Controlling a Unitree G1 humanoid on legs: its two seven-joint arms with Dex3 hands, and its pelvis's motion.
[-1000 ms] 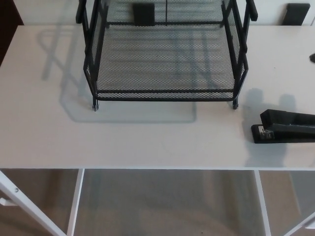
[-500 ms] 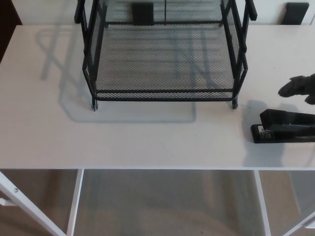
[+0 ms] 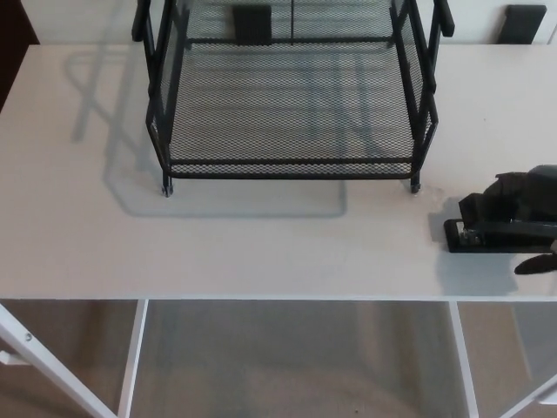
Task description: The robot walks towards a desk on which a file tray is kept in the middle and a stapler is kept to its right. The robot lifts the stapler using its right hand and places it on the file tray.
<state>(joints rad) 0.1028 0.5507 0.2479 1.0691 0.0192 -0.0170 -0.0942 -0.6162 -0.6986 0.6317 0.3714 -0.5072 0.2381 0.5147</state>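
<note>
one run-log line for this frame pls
phase: pre-grasp | right robot hand: open, straddling stapler | stapler: on desk, right of file tray | left robot hand: not in view

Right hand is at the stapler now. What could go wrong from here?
1. The stapler lies near the front edge of the desk; a nudge from the right hand could push it off.
2. The hand covers the stapler's right part and leaves the left end free, so it may tilt when lifted.
3. The right side frame of the tray stands between stapler and mesh floor; a low carry could hit it.
</note>
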